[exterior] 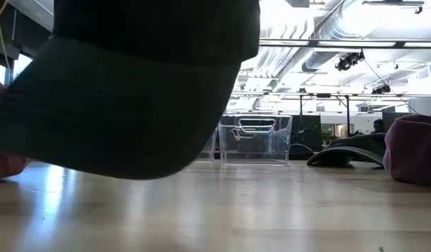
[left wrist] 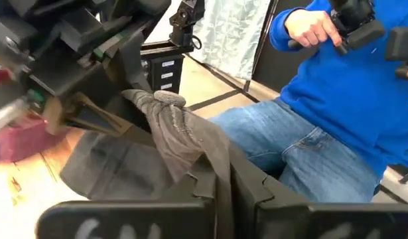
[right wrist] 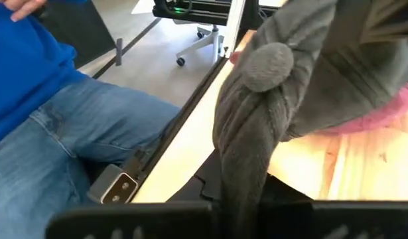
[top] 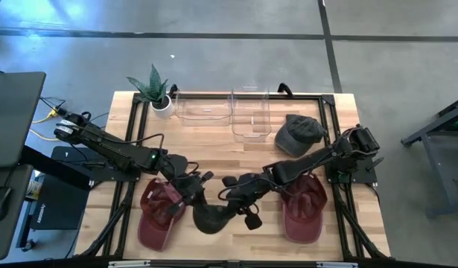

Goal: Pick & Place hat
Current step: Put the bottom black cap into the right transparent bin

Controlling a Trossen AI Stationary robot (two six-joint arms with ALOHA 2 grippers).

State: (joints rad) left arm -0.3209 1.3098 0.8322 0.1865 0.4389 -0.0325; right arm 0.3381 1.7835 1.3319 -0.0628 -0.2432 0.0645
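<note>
**A:** So where was the dark hat (top: 210, 214) at this point? Near the table's (top: 214, 138) front edge, about mid-width, was what got made out from the high view.

**B:** Yep, and it was pinched from both sides. The left gripper (top: 190, 187) was clamped on a fold of the cloth, as seen in the left wrist view (left wrist: 184, 133), and the right gripper (top: 240, 199) was squeezed shut on a bunched bit on the other side (right wrist: 257, 99). In the low view the hat (exterior: 131, 91) looked to be carried just clear of the wood, though that couldn't be sworn to.

**A:** What else was on there?

**B:** A red hat (top: 158, 212) at the front-left, another red one (top: 303, 208) at the front-right, a grey hat (top: 297, 134) toward the back-right. Two clear bins (top: 251, 115) were lined up along the back edge, beside a potted plant (top: 156, 93) at the back-left corner.

**A:** And how should the step be done well?

**B:** My guess is the bins were the target. The two arms would need to be moved together so the fabric isn't stretched or torn out of one pinch. The red hats should be cleared on the lift.
</note>
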